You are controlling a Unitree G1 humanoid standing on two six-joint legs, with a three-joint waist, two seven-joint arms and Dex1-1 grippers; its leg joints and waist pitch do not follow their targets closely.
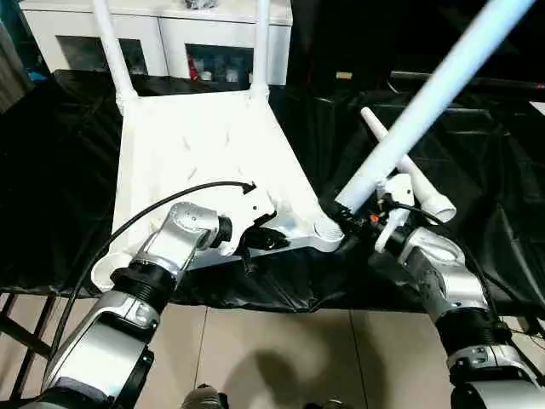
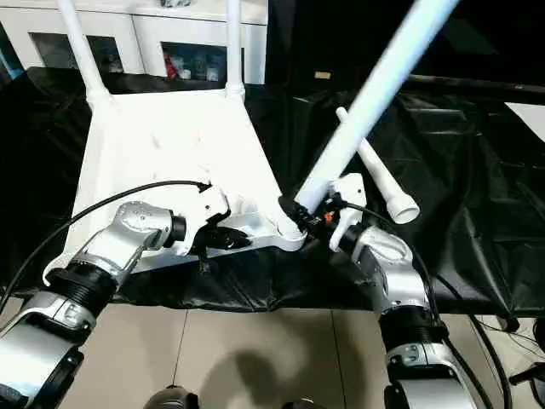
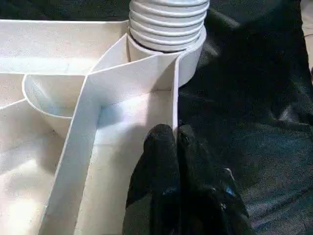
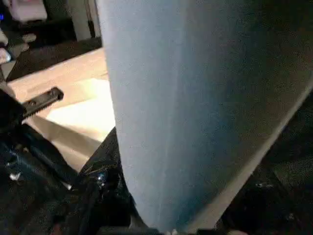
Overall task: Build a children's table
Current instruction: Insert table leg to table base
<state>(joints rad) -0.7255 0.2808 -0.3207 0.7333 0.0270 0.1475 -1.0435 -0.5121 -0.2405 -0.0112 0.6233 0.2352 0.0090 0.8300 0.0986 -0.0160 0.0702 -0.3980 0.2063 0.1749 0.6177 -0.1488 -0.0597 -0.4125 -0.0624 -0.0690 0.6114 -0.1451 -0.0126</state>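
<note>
The white tabletop (image 1: 204, 145) lies ribbed side up on a black cloth. Two white legs (image 1: 115, 51) (image 1: 260, 43) stand in its far corner sockets. My left gripper (image 1: 264, 241) is shut on the tabletop's near rim, and its black fingers (image 3: 161, 156) pinch a thin wall (image 3: 174, 103) just short of the near right corner socket (image 1: 326, 230). My right gripper (image 1: 362, 217) is shut on a third leg (image 1: 426, 102), which tilts up to the right. Its lower end (image 3: 168, 24) is just off that socket. A fourth leg (image 1: 409, 175) lies loose on the cloth beyond my right gripper.
A white cabinet with glass doors (image 1: 162, 34) stands behind the work surface. The black cloth (image 1: 51, 170) hangs over the near edge, with tiled floor (image 1: 281, 349) below. A black cable (image 1: 153, 209) loops over my left forearm.
</note>
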